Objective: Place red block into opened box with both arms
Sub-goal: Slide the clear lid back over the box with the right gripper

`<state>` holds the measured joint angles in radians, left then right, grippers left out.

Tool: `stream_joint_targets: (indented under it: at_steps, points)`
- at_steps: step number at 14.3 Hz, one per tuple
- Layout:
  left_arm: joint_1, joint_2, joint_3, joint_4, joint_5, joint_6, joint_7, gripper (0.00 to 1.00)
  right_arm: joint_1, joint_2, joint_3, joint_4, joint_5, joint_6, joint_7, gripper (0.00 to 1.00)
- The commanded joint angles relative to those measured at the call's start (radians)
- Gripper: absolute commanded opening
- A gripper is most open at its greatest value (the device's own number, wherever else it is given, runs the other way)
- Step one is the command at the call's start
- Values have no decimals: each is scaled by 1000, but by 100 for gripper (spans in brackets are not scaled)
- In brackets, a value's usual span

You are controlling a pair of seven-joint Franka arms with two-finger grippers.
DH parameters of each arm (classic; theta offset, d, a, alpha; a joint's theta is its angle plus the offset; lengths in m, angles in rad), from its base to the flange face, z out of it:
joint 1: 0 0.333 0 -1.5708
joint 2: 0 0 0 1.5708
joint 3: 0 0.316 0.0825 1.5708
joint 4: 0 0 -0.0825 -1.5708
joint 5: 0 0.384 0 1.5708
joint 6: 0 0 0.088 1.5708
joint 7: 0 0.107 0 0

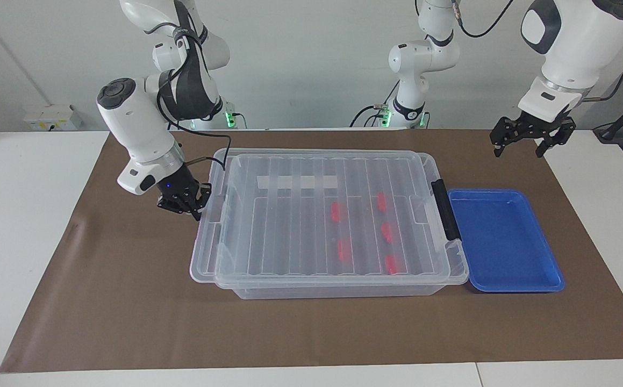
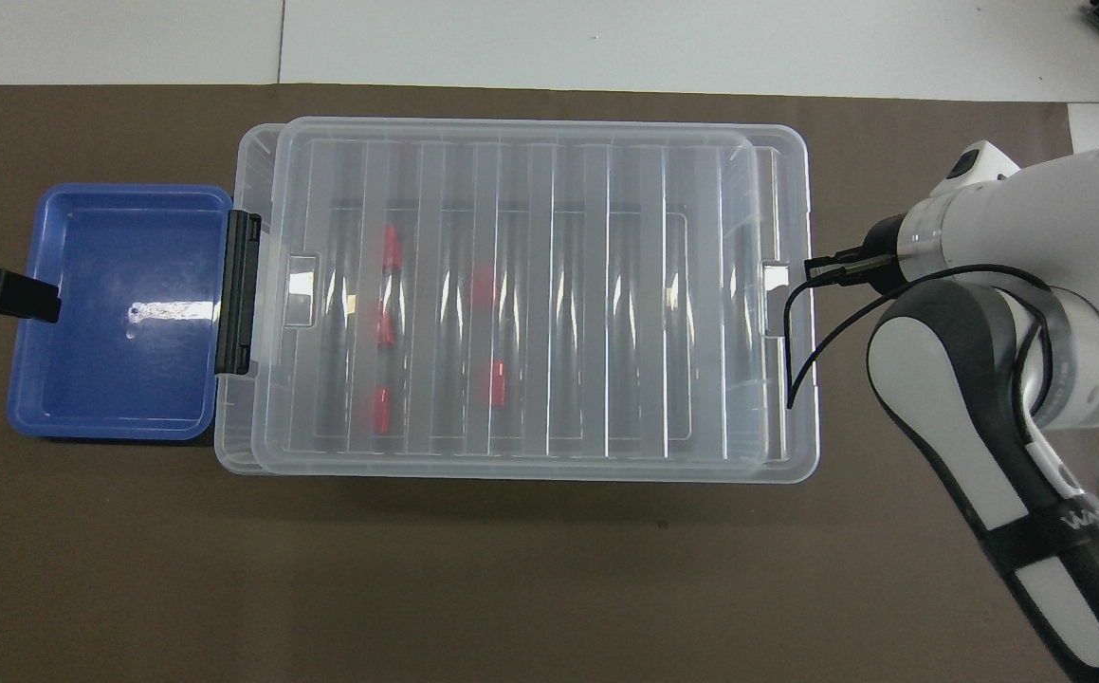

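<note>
Pinching the lid (image 1: pixel 311 215) tab at the box (image 1: pixel 338 287) end, right claw (image 1: pixel 184 202) pressed together. Left claw (image 1: pixel 526 141) spread, waiting high by the blue tray's outer edge. Likely light, stiff, slippery plastic; best gripped by that tab.

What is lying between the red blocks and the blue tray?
In both views, the box's end wall with its black latch lies between the red blocks and the blue tray. The lid covers the blocks.
</note>
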<state>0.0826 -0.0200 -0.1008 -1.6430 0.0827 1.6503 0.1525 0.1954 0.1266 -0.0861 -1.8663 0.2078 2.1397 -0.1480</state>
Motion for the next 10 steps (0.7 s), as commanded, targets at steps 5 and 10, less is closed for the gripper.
stream_joint_targets:
  at_steps: [5, 10]
  points:
    - [-11, -29, 7, -21, -12, 2, -11, 100, 19, 1, 13, -2, 67, 13, 7, 0]
    - [-9, -28, 7, -21, -12, 43, -10, 100, 19, 1, 13, -1, 67, 11, -4, 0]
